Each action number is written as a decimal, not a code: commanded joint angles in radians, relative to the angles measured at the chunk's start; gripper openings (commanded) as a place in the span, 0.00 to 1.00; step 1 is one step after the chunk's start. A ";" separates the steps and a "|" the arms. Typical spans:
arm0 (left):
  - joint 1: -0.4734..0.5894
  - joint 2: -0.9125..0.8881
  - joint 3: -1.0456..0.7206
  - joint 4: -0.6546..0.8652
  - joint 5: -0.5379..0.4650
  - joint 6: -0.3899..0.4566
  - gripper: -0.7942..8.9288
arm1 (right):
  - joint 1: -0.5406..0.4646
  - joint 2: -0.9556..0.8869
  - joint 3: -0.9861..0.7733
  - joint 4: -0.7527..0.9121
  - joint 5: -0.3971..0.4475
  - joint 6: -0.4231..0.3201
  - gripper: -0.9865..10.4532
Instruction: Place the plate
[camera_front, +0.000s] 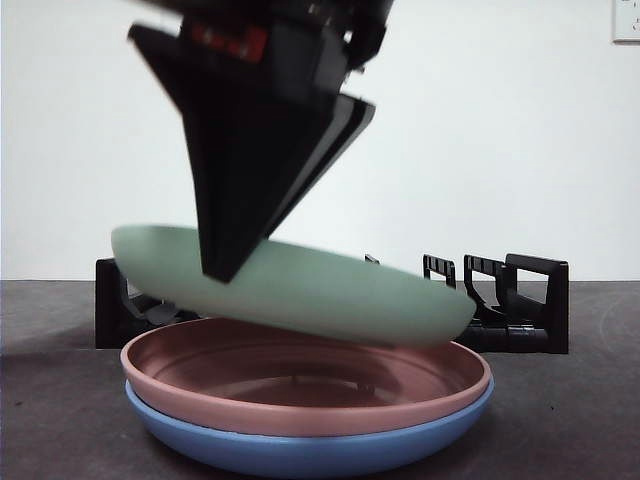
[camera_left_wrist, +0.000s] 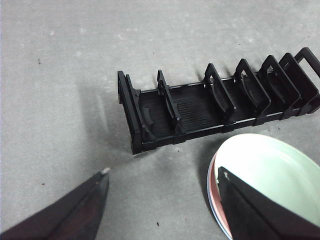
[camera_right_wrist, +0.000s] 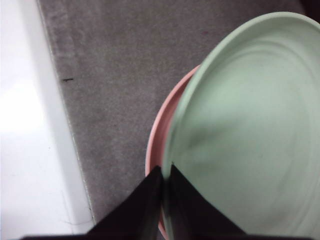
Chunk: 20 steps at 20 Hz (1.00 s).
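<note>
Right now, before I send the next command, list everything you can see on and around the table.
Green plate: one, pale green, tilted, held by its rim above the stacked plates.
Pink plate: one, pink, resting on the blue plate.
Blue plate: one, blue, bottom of the stack on the table.
Dish rack: one, black, slotted, no plates in it, behind the stack.
Table: one, dark grey surface.
Right gripper: black, shut on the green plate's rim.
Left gripper: black, open, holding nothing, above the table near the rack.

text: none legible | labels: none | numbers: none; signs: none
</note>
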 joint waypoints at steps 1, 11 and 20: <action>-0.001 0.006 0.006 0.008 -0.003 -0.004 0.44 | 0.017 0.032 0.009 0.012 0.005 0.022 0.10; 0.000 0.006 0.006 0.010 -0.003 -0.001 0.44 | 0.016 0.082 0.008 0.009 -0.014 0.067 0.10; 0.000 0.006 0.006 0.012 -0.003 -0.001 0.44 | 0.012 0.003 0.040 -0.012 -0.004 0.113 0.30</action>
